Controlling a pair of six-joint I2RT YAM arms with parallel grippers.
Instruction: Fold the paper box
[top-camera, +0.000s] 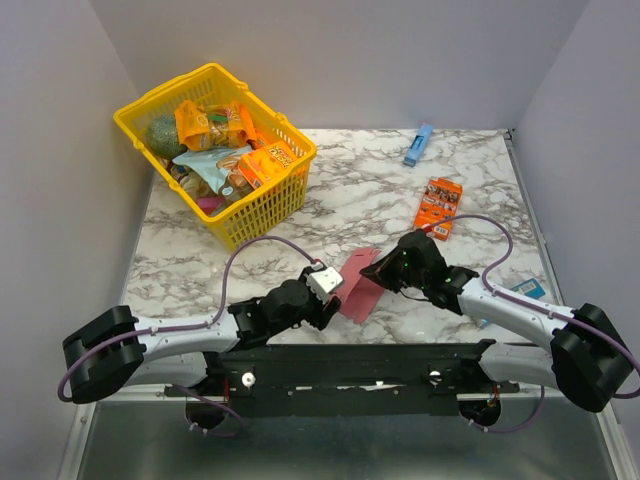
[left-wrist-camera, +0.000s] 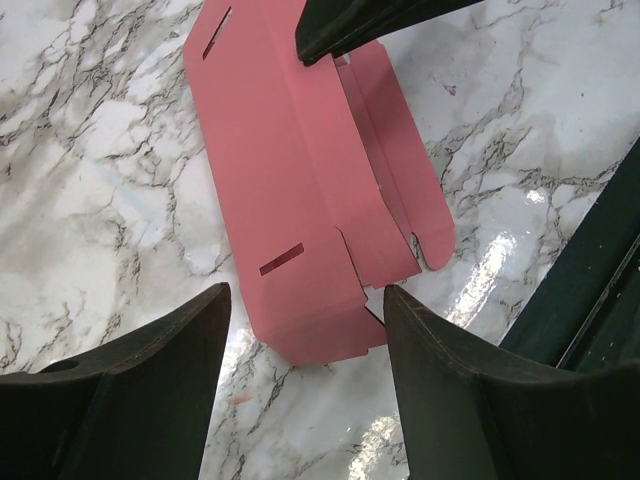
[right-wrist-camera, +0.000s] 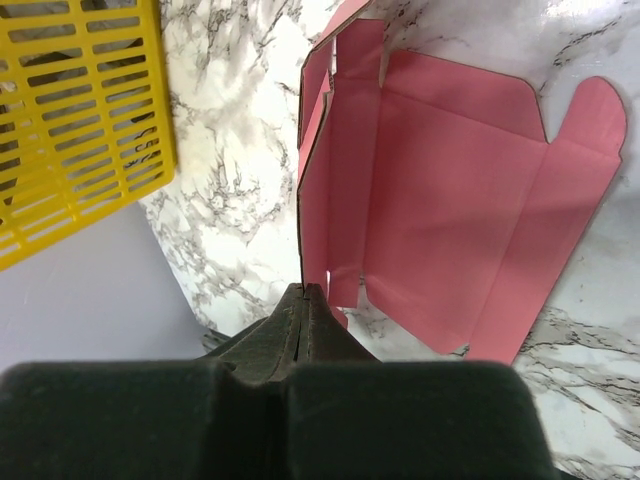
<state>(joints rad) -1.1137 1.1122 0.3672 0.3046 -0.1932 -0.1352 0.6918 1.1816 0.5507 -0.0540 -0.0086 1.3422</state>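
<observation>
Pink paper box by the desk near edge: long axis runs from wide-open, empty left jaws to right jaws pinched shut on one raised flap.

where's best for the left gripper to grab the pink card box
The near short edge of the pink card box, from the left gripper's side, coming in low: it is partly folded, with a large panel held up off the marble table, and the shut right gripper pinches the far end.

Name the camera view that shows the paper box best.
Right wrist: the paper box is opened out, panels and flaps visible. Left wrist shows a slotted panel, its far end hidden. Top external shows it small, partly hidden.
</observation>
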